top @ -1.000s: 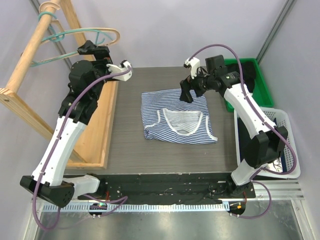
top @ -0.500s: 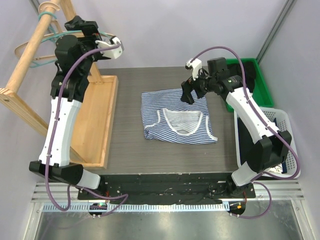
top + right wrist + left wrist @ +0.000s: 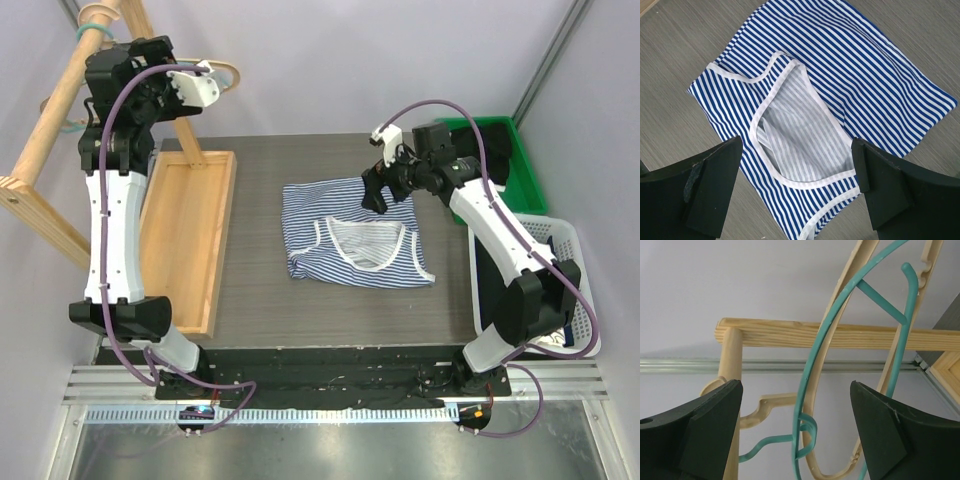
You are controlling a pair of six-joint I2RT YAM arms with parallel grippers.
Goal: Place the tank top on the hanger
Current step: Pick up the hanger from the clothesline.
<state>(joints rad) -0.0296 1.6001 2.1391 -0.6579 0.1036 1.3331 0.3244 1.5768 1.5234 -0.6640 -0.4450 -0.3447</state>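
Not much of the teal hanger (image 3: pixel 812 390) is visible from above, since the left arm sits right in front of it on the wooden rack (image 3: pixel 60 90). The left wrist camera is better. It shows the teal wire looping up out of frame, crossing in front of a tan wooden hanger (image 3: pixel 860 270), but the hook end is cut off. The left gripper (image 3: pixel 795 385) is spread wide with that teal wire in the gap. As far as I can see, neither finger touches it.

The right gripper (image 3: pixel 797 142) is also wide apart and holding nothing. It hangs over the far edge of the tank top (image 3: pixel 355 235). From overhead its dark fingers stand out clearly against the stripes. The top lies flat and a bit rumpled in the middle of the table (image 3: pixel 260 280), and the fingers block only small bits of its edge in the wrist shot.

Compared with a second ago, the left arm has shifted a little up, back and left at the rack. The right arm has barely shifted, and the tank top hasn't moved.
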